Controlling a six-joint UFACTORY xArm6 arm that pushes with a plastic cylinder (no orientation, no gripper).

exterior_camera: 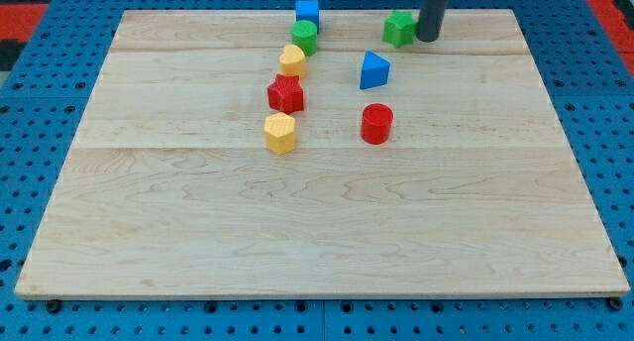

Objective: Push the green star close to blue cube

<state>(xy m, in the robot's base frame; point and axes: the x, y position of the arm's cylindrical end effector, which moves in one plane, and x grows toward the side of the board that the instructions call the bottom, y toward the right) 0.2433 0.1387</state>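
Note:
The green star (399,28) lies near the view's top, right of centre. The blue cube (307,11) sits at the top edge of the board, well to the star's left. My tip (429,39) stands just to the right of the green star, touching or nearly touching it; I cannot tell which. The rod rises out of the view's top.
A green cylinder (304,37) sits just below the blue cube. Below it a yellow block (291,59), a red star (285,94) and a yellow hexagonal block (280,133) form a line. A blue triangular block (373,70) and a red cylinder (376,123) lie below the green star.

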